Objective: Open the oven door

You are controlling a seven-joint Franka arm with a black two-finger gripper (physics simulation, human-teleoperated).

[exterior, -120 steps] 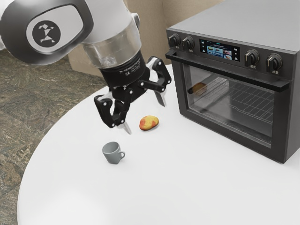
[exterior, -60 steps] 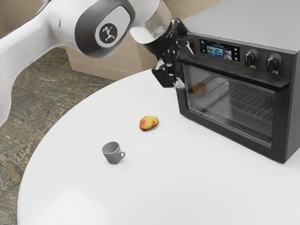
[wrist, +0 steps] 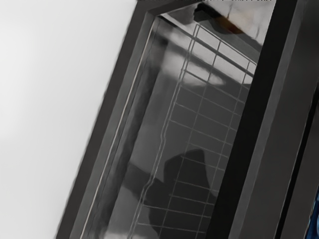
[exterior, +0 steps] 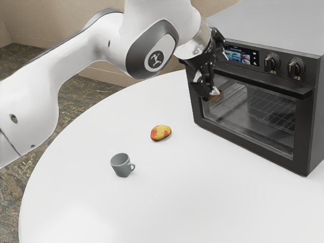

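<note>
In the exterior view, the gripper [exterior: 218, 74] is at the front of the oven [exterior: 283, 28], near the end of the handle [exterior: 263, 82] toward the exterior view's left. Its jaws stand apart, one above the handle and one below it, so the handle runs between them; whether either touches it I cannot tell. The one oven door [exterior: 248, 142], with its single handle, is shut against the oven front, and its glass lies just below the lower jaw. Two knobs, one [exterior: 272, 62] and another [exterior: 296, 68], and one screen [exterior: 240, 55] can be seen above the door. On the one white table [exterior: 167, 202], one mango [exterior: 160, 132] lies near the oven, and one grey mug [exterior: 121, 165] stands upright, farther from the oven than the mango.

In the wrist view, the shut door lies under the gripper, with wire racking [wrist: 199, 112] behind its glass; how many racks there are I cannot tell.
</note>
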